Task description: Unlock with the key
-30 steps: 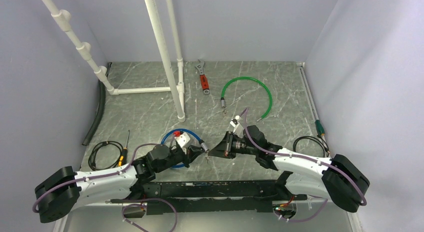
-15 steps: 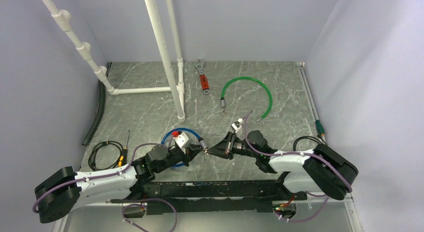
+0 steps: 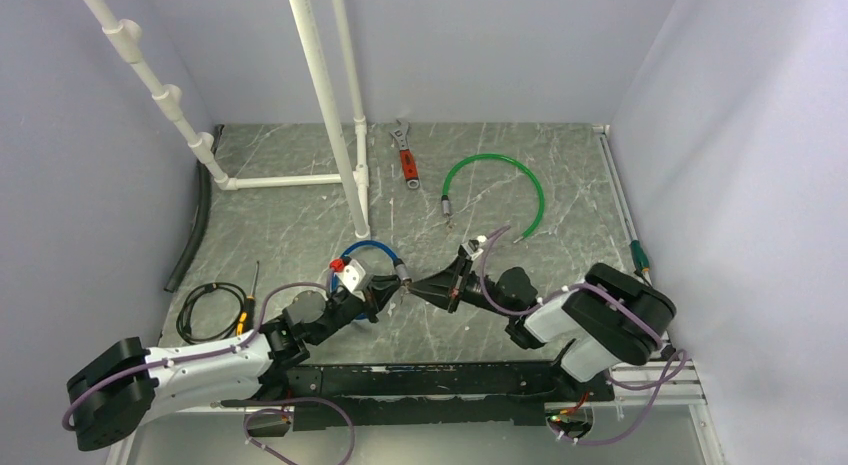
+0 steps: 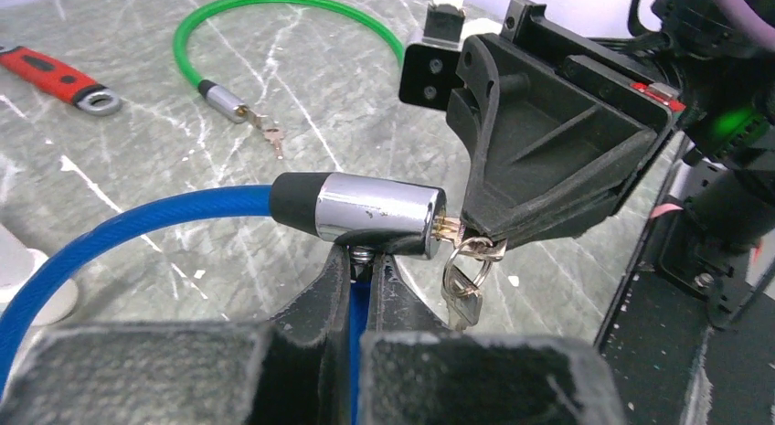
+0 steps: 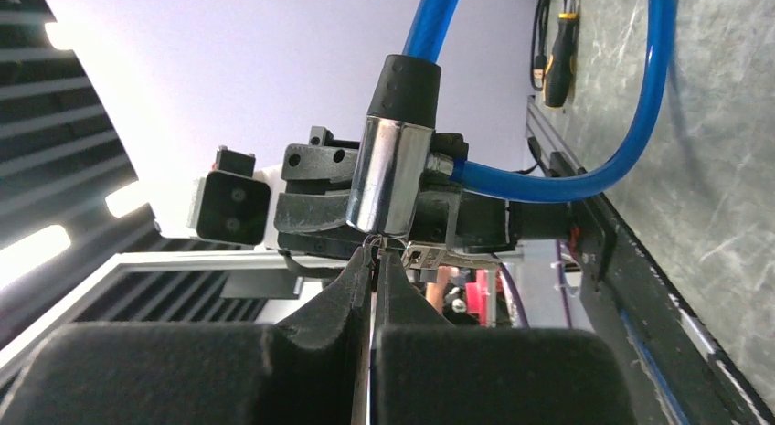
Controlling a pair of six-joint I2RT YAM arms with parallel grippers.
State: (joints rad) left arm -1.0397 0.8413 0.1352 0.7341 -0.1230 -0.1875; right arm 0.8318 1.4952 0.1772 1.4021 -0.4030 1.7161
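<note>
The blue cable lock (image 3: 362, 249) has a silver cylinder end (image 4: 379, 215), also visible in the right wrist view (image 5: 388, 178). My left gripper (image 4: 368, 260) is shut on the blue cable just under that cylinder and holds it above the table (image 3: 385, 290). The key (image 4: 450, 228) is seated in the cylinder's face. A ring with a second key (image 4: 464, 295) hangs from it. My right gripper (image 5: 375, 247) is shut on the key's head, its tips right against the cylinder; in the top view it (image 3: 413, 285) meets the left gripper tip to tip.
A green cable lock (image 3: 520, 180) with its own small key (image 4: 270, 138) lies behind. A red-handled wrench (image 3: 405, 160) lies at the back. A white pipe frame (image 3: 330, 115) stands at the back left. A black cable coil (image 3: 210, 305) and a screwdriver (image 3: 248, 300) lie at the left.
Both grippers have moved together a little toward the back, carrying the lock end and key. The right wrist has rolled and its arm has folded in. The blue loop has shifted back.
</note>
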